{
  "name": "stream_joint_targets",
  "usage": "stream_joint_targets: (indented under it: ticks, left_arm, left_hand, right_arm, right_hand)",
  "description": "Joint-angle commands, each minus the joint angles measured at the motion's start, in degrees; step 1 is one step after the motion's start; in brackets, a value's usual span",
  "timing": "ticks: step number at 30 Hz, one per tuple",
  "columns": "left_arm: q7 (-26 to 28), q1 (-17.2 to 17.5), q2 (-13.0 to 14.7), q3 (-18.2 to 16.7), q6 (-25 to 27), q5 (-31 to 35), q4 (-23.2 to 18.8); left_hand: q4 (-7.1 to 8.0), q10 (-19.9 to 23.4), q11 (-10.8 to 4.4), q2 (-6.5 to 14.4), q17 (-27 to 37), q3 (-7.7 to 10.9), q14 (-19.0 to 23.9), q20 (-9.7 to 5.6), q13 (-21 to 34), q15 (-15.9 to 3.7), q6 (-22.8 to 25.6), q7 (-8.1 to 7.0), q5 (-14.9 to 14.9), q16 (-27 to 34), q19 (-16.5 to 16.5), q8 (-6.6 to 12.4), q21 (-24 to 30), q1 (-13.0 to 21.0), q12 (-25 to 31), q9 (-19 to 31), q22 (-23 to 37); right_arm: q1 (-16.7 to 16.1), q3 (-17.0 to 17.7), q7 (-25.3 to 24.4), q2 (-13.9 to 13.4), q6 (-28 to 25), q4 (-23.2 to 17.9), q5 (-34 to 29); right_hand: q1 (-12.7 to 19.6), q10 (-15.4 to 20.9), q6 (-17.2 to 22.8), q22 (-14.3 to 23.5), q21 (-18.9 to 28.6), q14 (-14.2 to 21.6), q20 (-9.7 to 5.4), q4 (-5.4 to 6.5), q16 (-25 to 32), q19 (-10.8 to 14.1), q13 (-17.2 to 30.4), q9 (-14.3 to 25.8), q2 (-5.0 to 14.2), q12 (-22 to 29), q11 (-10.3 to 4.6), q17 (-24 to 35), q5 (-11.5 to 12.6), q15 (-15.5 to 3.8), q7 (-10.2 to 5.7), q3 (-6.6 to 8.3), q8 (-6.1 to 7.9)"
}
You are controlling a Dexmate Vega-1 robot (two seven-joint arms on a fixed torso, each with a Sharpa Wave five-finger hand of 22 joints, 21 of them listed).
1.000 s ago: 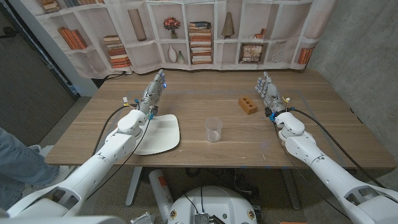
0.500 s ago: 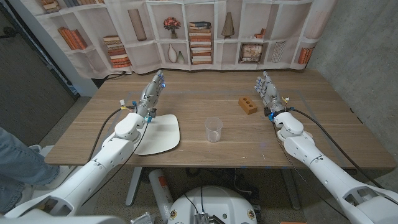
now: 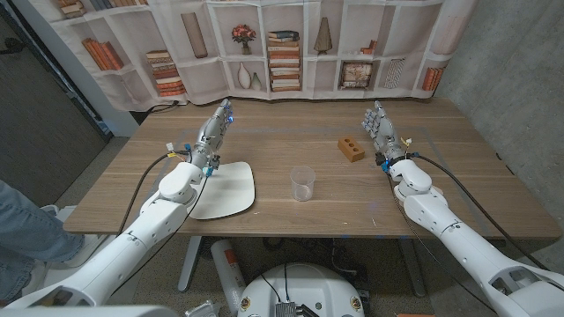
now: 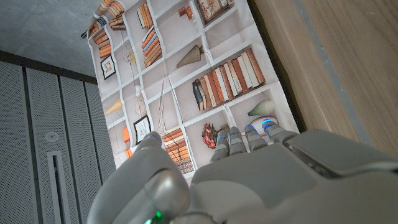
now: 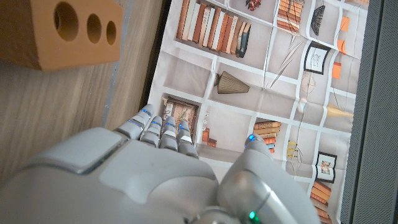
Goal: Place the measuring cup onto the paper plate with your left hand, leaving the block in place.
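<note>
A clear plastic measuring cup (image 3: 302,183) stands upright at the table's middle. The white paper plate (image 3: 226,188) lies to its left. A wooden block (image 3: 351,148) with three holes sits behind and to the right of the cup; the right wrist view also catches the block (image 5: 59,31). My left hand (image 3: 216,130) is raised behind the plate, fingers straight and apart, holding nothing, and appears as my left hand (image 4: 249,174) from behind. My right hand (image 3: 380,128) stands to the right of the block, fingers extended, empty, seen also as my right hand (image 5: 149,168).
A backdrop printed with bookshelves (image 3: 282,53) hangs behind the table's far edge. A person's leg (image 3: 18,229) shows at the left edge of the head view, off the table. Bare wood (image 3: 291,123) lies between my left hand and the block.
My left arm has drifted slightly to the left and its hand a little farther back. The cup, plate, block and right hand have not moved.
</note>
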Motion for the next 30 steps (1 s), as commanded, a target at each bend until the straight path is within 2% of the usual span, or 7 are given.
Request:
stream_joint_targets:
  ticks: [1,17,24,30]
  left_arm:
    - [1.0,1.7,0.8,-0.3,-2.1,2.7,-1.8]
    - [1.7,4.1,1.1,-0.8,-6.3,5.9,-3.0]
    - [1.8,4.8,1.2,-0.7,-6.9,6.7,-3.3]
    - [1.6,5.2,0.9,-0.4,-7.5,6.9,-2.9]
  left_hand:
    - [-0.31,0.2,0.05,0.2,0.2,0.13,0.4,-1.07,0.3,-0.03,0.6,0.07,0.5,0.2,0.2,0.15,0.0,0.7,0.4,0.1,0.3]
    - [-0.48,1.0,0.05,0.4,0.2,0.04,1.1,-0.93,0.3,-0.17,1.3,0.02,0.5,0.2,0.4,0.12,-0.2,1.1,0.4,0.1,0.3]
    - [-0.54,1.3,-0.09,0.5,0.2,0.0,1.5,-0.84,0.3,-0.29,1.5,-0.01,0.5,0.2,0.5,0.1,-0.2,1.2,0.3,0.1,0.3]
    - [-0.6,1.4,-0.15,0.5,0.2,-0.03,1.5,-0.76,0.4,-0.15,1.6,-0.04,0.5,0.1,0.4,0.09,-0.3,1.3,0.3,0.1,0.3]
  right_arm:
    - [-0.5,0.5,-0.9,-0.4,-0.5,-0.9,0.0]
    - [-1.2,0.8,-1.2,-0.9,0.3,-2.1,-0.4]
    - [-2.2,1.0,-1.8,-1.4,0.3,-3.9,-0.6]
    - [-2.4,1.2,-1.1,-1.3,1.2,-3.5,-0.3]
  right_hand:
    - [0.7,0.5,0.5,0.2,0.5,0.4,-0.79,-0.39,0.2,0.6,0.3,0.2,-0.21,0.3,-0.09,0.2,-0.1,0.12,0.16,0.09,0.4]
    - [0.9,0.8,0.6,0.2,0.5,0.6,-0.73,-0.52,0.2,0.7,0.3,0.2,-0.13,0.4,-0.19,0.2,-0.2,0.03,0.02,0.05,0.33]
    - [1.0,1.2,0.8,0.2,0.5,0.8,-0.72,-0.59,0.2,0.8,0.3,0.2,-0.09,0.5,-0.24,0.2,-0.3,0.02,-0.02,0.03,0.36]
    - [1.0,1.4,1.0,0.2,0.5,1.0,-0.8,-0.65,0.3,1.1,0.3,0.2,-0.11,0.5,-0.19,0.2,-0.4,-0.01,-0.03,-0.02,0.4]
